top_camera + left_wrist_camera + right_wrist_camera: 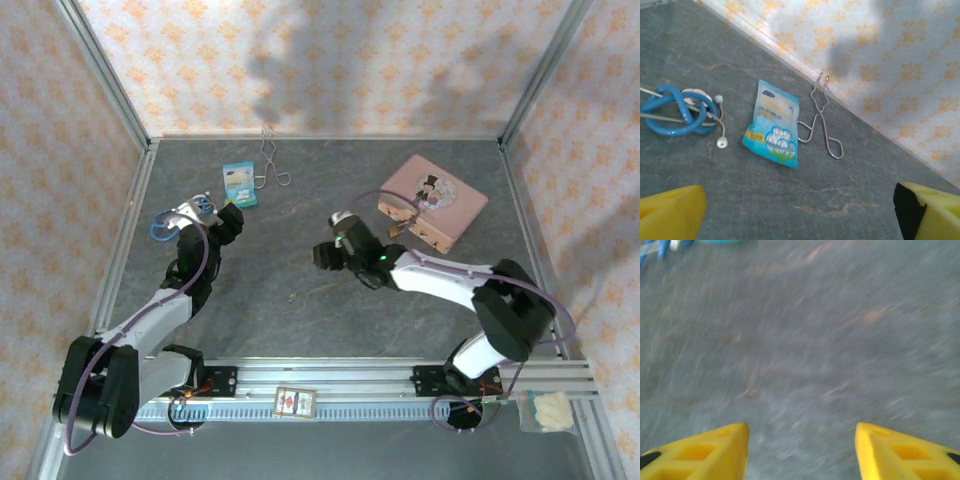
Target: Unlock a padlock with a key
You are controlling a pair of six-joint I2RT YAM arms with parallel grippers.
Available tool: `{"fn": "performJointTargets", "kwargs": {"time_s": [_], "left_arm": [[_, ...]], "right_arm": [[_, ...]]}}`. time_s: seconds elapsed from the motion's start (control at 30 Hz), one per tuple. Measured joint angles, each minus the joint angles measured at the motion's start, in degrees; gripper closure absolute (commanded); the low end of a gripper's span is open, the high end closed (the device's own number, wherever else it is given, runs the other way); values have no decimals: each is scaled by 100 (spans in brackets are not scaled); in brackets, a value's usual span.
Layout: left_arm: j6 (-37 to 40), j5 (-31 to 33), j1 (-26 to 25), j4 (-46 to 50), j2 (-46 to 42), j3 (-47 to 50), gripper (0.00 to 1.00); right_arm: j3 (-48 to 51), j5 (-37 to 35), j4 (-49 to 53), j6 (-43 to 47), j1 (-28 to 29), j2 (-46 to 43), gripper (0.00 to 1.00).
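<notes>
- The stethoscope (168,222) lies coiled at the far left of the surface (300,330). The left wrist view (680,112) shows its blue tube knotted and its white earpieces, which are a smudge from above.
- The left gripper (230,217) (800,212) hangs just right of it, with its jaws spread wide and nothing between them.
- A blue packet (240,185) (774,122) and wire tongs (270,160) (822,117) lie just beside each other near the far wall. The wrist view shows the tongs' looped handles nearest the packet.
- The right gripper (322,255) (800,440) is at mid-surface, pointing left. The top view hides the gap, while the blurred wrist view shows the yellow jaws parted over bare surface.
- The padlock (395,231) is a brass speck against the near-left edge of the tin (445,205). It is too small to tell its long axis or which way it points.
- The pink tin sits at the far right, turned diagonally.
</notes>
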State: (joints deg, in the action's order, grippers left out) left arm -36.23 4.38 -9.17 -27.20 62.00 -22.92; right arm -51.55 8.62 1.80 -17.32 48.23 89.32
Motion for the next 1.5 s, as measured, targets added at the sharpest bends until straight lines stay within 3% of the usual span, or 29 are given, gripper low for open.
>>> {"fn": "performJointTargets", "kwargs": {"time_s": [0.23,0.37,0.6,0.9,1.23,1.3,1.5], "left_arm": [[-260,286,0,87,-164,168,1],[-326,378,0,85,-116,229,1],[-479,393,7,76,57,254,1],[-638,282,7,-13,162,254,2],[-850,133,7,-22,-37,317,2],[-898,37,7,-20,-42,317,2],[-1130,-358,4,-24,-42,317,4]], "right_arm": [[-896,-131,776,-763,1344,1032,40],[-1320,-275,1097,-1130,1670,1633,41],[-1670,-549,1346,-1539,1705,2035,48],[-2015,-1176,1799,-1744,1821,2345,65],[-1888,-1878,1851,-1672,2000,2354,92],[-1797,-1919,1781,-1556,1998,2302,100],[-1211,-1322,1169,-929,1526,1884,100]]}}
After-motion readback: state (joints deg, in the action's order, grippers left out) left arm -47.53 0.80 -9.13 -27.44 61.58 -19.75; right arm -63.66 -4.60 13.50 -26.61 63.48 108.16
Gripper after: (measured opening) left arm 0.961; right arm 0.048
